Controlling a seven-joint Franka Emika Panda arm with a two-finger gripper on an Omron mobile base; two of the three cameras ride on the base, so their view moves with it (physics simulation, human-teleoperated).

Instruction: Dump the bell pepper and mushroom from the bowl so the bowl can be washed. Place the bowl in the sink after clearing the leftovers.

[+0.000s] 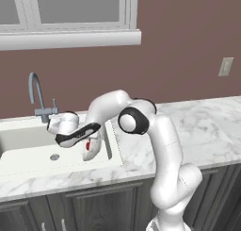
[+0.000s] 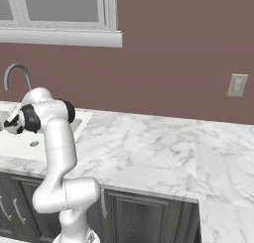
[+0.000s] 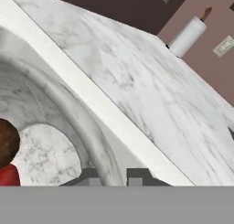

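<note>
The arm is reaching left from the base and bending down over the sink [image 1: 28,152], a white basin set into the marble surface [image 1: 197,131] below a window. In the left base view the end effector [image 1: 89,143] is hanging over the right part of the basin, beside the right wall, and is holding the bowl [image 1: 92,147] tilted steeply on edge. The fingers are standing narrow, pinched on the bowl's rim: in the hand view the two tips [image 3: 89,177] are sitting at the bottom with the marble-patterned wall between them. A spot of red, the pepper [image 1: 88,144], is showing against the bowl in the left base view. In the hand view the bowl [image 3: 59,109] is curving across the left side, its surface patterned like marble; the pepper [image 3: 8,175] is lying at the lower left edge, inside the bowl, and a dark brown rounded lump, the mushroom [image 3: 7,141], is sitting just above it, touching it. The drain [image 1: 54,157] is lying on the basin floor to the left of the bowl, and the grey faucet [image 1: 37,95] is standing behind the basin at the back rim. In the right base view the arm is blocking the hand, with the sink [image 2: 15,143] at far left. A paper towel roll [image 3: 188,35] is standing on the surface by the wall.
</note>
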